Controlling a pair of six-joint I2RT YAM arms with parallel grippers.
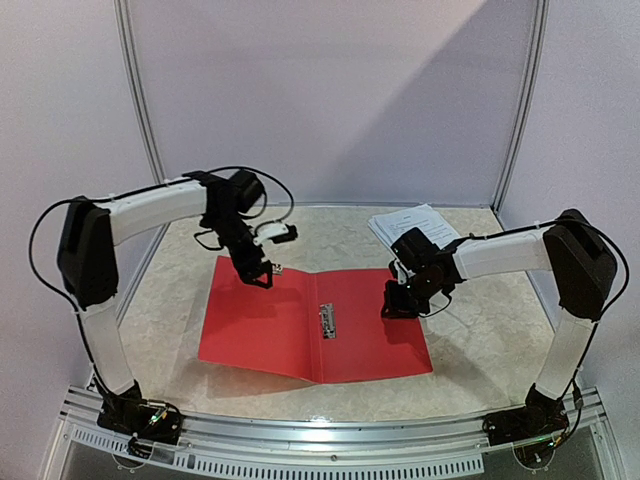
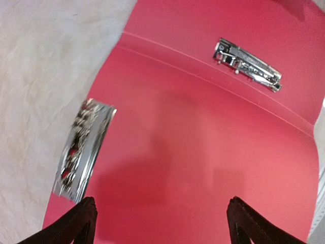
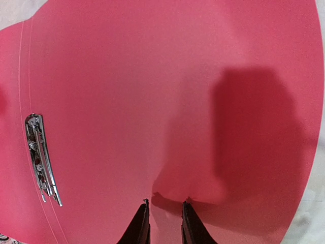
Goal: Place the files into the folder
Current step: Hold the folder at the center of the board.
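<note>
Now folder (image 1: 290, 330) lay open; L hand (image 1: 262, 278) wide, empty; R hand (image 1: 392, 310) narrow, tips on it. Files (image 1: 405, 222) sat beyond R hand, prob. needing gentle edge pinch.

The files (image 1: 405, 222) lie partly behind the right arm (image 1: 490, 255), print too small to read. A silver metal piece (image 2: 84, 147) at the folder's (image 2: 203, 168) edge is blurred. Whether the right gripper (image 3: 165, 203) pinches the folder cannot be told.
</note>
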